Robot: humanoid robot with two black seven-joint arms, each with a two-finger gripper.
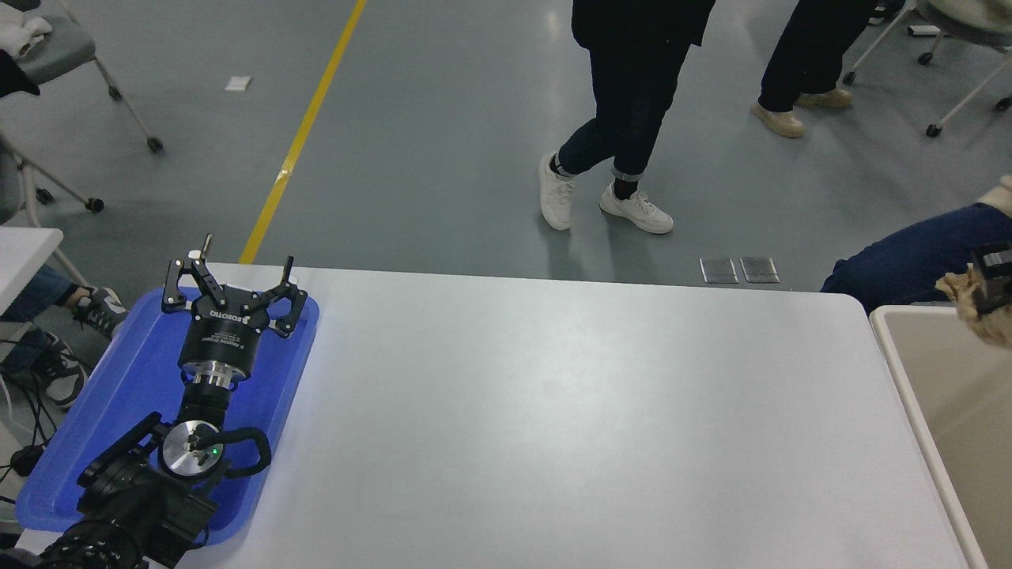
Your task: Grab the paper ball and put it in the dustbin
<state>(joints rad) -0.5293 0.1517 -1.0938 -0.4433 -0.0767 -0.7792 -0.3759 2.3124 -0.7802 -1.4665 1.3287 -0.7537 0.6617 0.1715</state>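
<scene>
The white table (553,411) carries a blue tray (118,411) at its left edge, right under the parked left claw (236,278), fingers spread.

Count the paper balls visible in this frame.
1. The paper ball sits at the picture's right edge, held by the right gripper above the dustbin, partly cut off by the frame. Any others inside the dustbin would be out of view.

lab | grey floor (443,142) w/ yellow line (304,130) | wheeled chairs (55,55)
</scene>
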